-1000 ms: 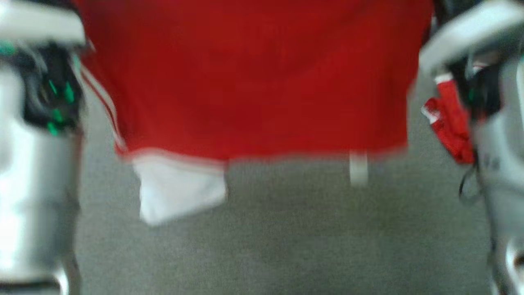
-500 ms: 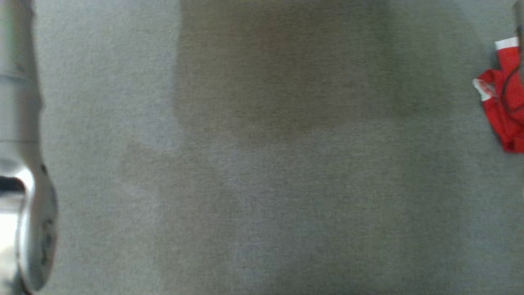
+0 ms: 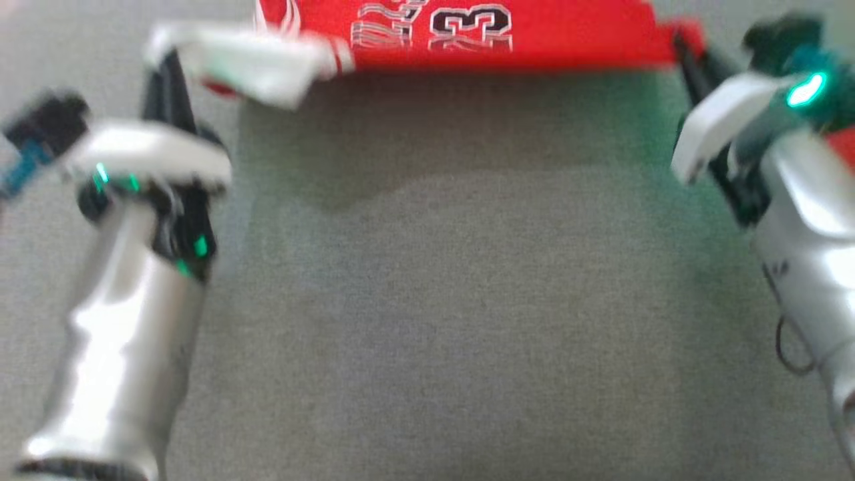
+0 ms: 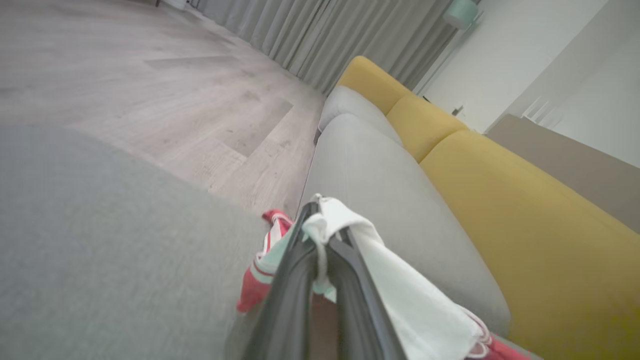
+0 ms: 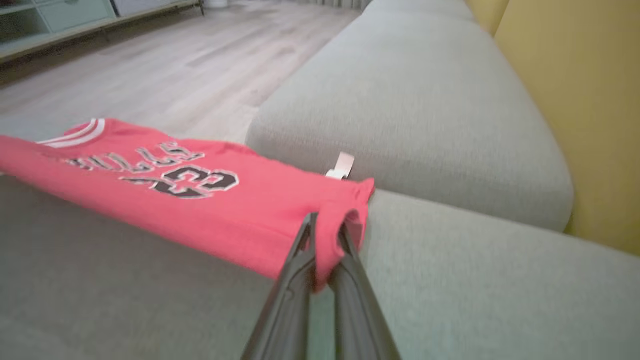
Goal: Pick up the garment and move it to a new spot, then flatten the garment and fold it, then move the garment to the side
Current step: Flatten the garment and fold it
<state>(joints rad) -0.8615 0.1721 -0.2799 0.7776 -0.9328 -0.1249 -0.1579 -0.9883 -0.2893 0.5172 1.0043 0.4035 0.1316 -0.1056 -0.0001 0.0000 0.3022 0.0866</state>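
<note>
Two grippers stretch the jersey point(image 3: 507, 33) between them in the head view, over the grey seat point(image 3: 434, 300), probably so it can be laid down flat. The left gripper point(image 3: 165, 67) pinches a white sleeve edge, and the right gripper point(image 3: 682, 50) pinches a red corner.

In the left wrist view, both fingers point(image 4: 295, 280) are clamped on soft white and red cloth, bunched and draped. Beyond them are the woven seat, a yellow backrest point(image 4: 525, 200) and a wooden floor point(image 4: 150, 75).

In the right wrist view, the fingers are closed on the thin red hem. The jersey hangs as a smooth band with a printed number, over the seat.
</note>
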